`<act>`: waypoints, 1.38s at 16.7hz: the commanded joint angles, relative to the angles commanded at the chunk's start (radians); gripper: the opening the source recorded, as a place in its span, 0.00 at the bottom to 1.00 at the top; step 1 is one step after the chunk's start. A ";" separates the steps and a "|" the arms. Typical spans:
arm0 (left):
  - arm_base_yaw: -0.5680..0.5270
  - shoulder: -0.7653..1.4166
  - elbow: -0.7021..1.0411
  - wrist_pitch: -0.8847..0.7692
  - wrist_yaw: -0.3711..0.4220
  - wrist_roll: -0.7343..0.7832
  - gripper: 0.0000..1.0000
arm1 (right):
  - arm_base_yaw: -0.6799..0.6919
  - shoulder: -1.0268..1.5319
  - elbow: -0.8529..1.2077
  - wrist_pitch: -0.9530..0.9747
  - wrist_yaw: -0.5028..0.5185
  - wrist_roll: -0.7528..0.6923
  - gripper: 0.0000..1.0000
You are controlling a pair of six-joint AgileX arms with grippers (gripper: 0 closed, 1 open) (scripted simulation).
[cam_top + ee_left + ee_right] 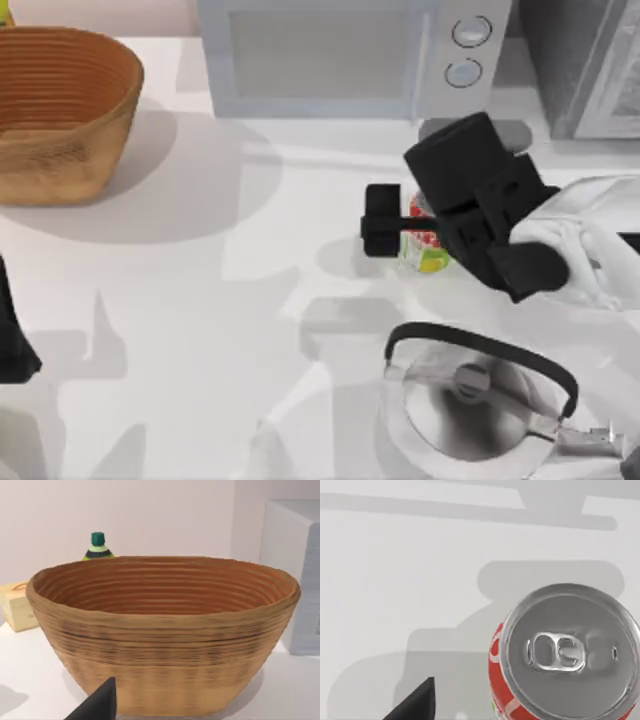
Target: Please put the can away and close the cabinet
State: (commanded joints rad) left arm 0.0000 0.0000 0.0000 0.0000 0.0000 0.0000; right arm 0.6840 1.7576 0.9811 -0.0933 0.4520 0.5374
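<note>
The can (428, 246) stands upright on the table right of centre, showing a red label and a yellow-green lower band. In the right wrist view its silver top (570, 650) with the pull tab shows from above. My right gripper (373, 222) hovers over it, open, fingertips reaching past the can toward the left; one dark finger (417, 702) shows beside the can with nothing held. The grey cabinet (585, 65) stands at the back right corner. My left arm (12, 335) is parked at the table's left edge, its finger (100, 702) facing the basket.
A woven basket (60, 110) sits at the back left, with a green-capped bottle (97, 545) and a yellow box (17, 605) behind it. A white microwave (340, 55) stands at the back. A steel kettle (470, 400) with a black handle is in front of the can.
</note>
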 joint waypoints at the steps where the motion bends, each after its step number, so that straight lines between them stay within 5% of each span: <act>1: 0.000 0.000 0.000 0.000 0.000 0.000 1.00 | 0.013 0.032 0.011 -0.014 0.018 0.017 1.00; 19: 0.000 0.000 0.000 0.000 0.000 0.000 1.00 | -0.048 0.266 0.098 0.125 -0.006 -0.029 1.00; 23: 0.000 0.000 0.000 0.000 0.000 0.000 1.00 | -0.048 0.266 0.098 0.125 -0.006 -0.029 0.70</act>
State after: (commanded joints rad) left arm 0.0000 0.0000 0.0000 0.0000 0.0000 0.0000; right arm 0.6360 2.0239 1.0787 0.0321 0.4457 0.5081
